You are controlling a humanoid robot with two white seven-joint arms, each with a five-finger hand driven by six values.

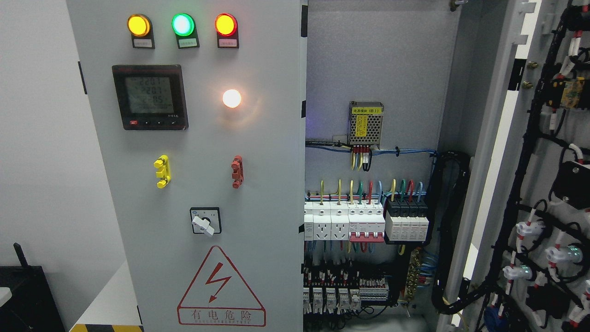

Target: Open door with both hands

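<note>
A grey electrical cabinet fills the head view. Its left door (193, 198) stands closed and carries three lamps, a digital meter (150, 97), a lit white lamp, a yellow handle (162, 171), a red handle (237, 171), a rotary switch (205, 222) and a red warning triangle. The right door (530, 184) is swung wide open at the picture's right, its inner side covered with black cable bundles. Between the doors the cabinet interior (368, 221) shows breakers, sockets and coloured wires. Neither of my hands nor arms shows anywhere.
A power supply module (366, 124) hangs on the back panel. A thick black cable loom (454, 221) runs down the interior's right side. At the lower left stands a dark object (27, 299) beside a white wall, with a yellow-black striped edge below.
</note>
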